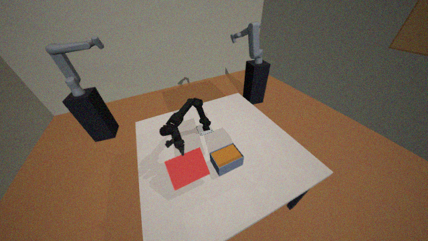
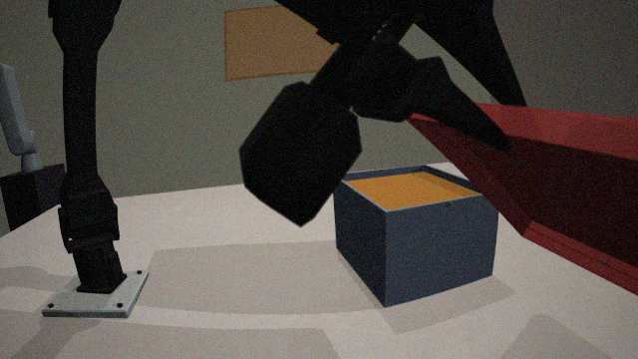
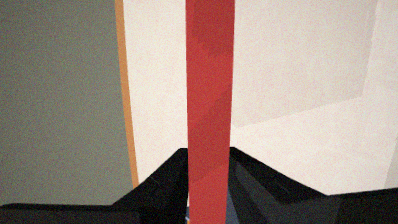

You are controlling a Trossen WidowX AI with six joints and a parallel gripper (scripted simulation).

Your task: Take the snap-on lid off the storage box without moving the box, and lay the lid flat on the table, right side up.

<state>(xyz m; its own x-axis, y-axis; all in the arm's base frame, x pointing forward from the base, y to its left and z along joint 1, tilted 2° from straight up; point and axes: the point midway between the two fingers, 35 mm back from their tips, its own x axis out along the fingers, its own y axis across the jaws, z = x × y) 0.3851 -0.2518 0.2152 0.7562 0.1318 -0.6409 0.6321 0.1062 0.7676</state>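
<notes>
The red lid [image 1: 187, 169] [image 2: 578, 184] [image 3: 210, 75] is off the box, held in the air beside it. My gripper [image 1: 182, 154] [image 2: 505, 145] [image 3: 206, 155] is shut on the lid's edge, one finger on each side of its red wall in the wrist view. The lid is tilted, with its dark hollow underside facing the exterior camera and its flat red top facing the top camera. The blue-grey storage box [image 1: 231, 166] [image 2: 439, 249] stands upright and open on the table, with an orange surface inside. The lid's shadow falls on the table below it.
The arm's grey base plate [image 1: 201, 131] [image 2: 90, 304] is on the white table [image 1: 267, 187] [image 2: 209, 214], behind the box in the top view. Two grey arms on black pedestals [image 1: 91, 115] [image 1: 255, 82] stand beyond the table.
</notes>
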